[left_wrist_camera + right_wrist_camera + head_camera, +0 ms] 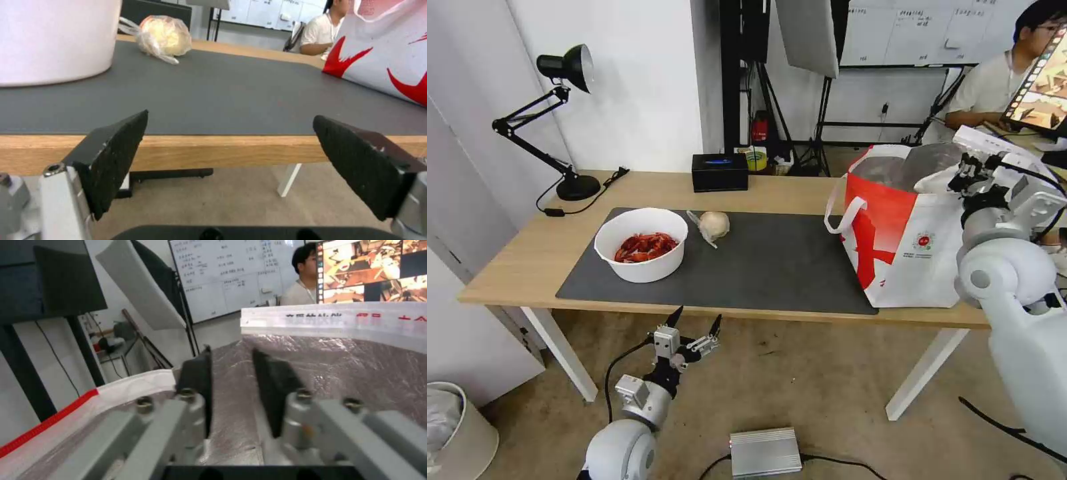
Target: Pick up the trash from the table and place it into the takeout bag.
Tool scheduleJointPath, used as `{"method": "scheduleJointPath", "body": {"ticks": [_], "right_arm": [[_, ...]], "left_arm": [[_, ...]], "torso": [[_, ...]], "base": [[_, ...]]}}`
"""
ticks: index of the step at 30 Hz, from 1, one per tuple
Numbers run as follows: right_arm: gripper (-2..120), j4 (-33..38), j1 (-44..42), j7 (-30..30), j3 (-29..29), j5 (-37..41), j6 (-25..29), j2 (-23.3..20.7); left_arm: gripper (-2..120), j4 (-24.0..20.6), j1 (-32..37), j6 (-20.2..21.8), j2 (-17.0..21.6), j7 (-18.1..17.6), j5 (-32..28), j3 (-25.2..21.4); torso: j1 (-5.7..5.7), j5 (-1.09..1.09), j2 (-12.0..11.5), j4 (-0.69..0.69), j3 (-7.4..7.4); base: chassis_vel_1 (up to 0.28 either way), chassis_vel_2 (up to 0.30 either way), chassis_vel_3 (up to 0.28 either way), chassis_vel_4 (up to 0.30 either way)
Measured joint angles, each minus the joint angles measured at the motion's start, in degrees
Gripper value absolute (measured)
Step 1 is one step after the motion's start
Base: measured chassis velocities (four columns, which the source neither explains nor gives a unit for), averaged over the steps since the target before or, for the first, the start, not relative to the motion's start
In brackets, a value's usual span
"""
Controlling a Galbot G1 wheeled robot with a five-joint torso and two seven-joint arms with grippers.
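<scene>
The left hand (695,328) is held wide open and empty below the surface's (514,260) front edge. The right hand (231,373), narrowly parted and empty, is poised inside the takeout bag (907,247) at the right end. The bowl (641,244) could be tipped, and shells spilled, if gripped by one wall; the wrapped lump (714,225) is seen just beside it.

The right gripper (231,373) hangs over the open mouth of the takeout bag (338,323), its two black fingers (198,380) set a narrow gap apart with nothing between them. Crinkled silver foil lining (365,376) shows past and between the fingers. The bag's white rim with red printed characters runs across behind the gripper, and a white-and-red edge (66,413) slopes down on the near side. A whiteboard (227,273) stands in the room beyond.
</scene>
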Motion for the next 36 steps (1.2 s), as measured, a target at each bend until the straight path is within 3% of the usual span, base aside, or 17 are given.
{"method": "scheduleJointPath", "body": {"ticks": [13,16,17,20,28,36], "right_arm": [[71,1.6,-1.0,-2.4,0.1,-0.1,2.6,0.5],[87,1.9,-1.3,-5.2,0.1,-0.6,5.8,0.5],[87,1.9,-1.3,-5.2,0.1,-0.6,5.8,0.5],[99,2.5,-1.8,-10.0,0.0,-1.0,11.1,0.4],[100,4.0,-4.0,-22.5,-2.7,-4.5,22.7,2.1],[100,4.4,-8.2,-29.8,-5.2,-11.7,28.6,4.6]], "left_arm": [[100,-0.3,0.3,0.0,-0.1,0.0,0.3,-0.1],[100,-0.4,0.4,0.0,-0.2,0.1,0.3,-0.2],[100,-0.4,0.4,0.0,-0.2,0.1,0.3,-0.2],[100,-0.4,0.5,-0.1,-0.2,0.1,0.4,-0.4],[100,-0.8,0.9,-0.3,-0.2,0.2,0.7,-0.2],[100,-1.0,0.9,-0.8,-0.2,0.0,0.7,-0.8]], "torso": [[0.00,0.00,0.0,0.00,0.00],[0.00,0.00,0.0,0.00,0.00],[0.00,0.00,0.0,0.00,0.00],[0.00,-0.01,0.0,0.00,0.00],[0.00,-0.01,0.0,0.00,0.00],[0.00,-0.01,0.0,0.00,0.00]], "base": [[0.000,0.000,0.000,0.000],[0.000,0.000,0.000,0.000],[0.000,0.000,0.000,0.000],[0.000,0.000,0.000,0.000],[0.000,0.000,0.000,0.000],[0.000,0.000,0.000,0.000]]}}
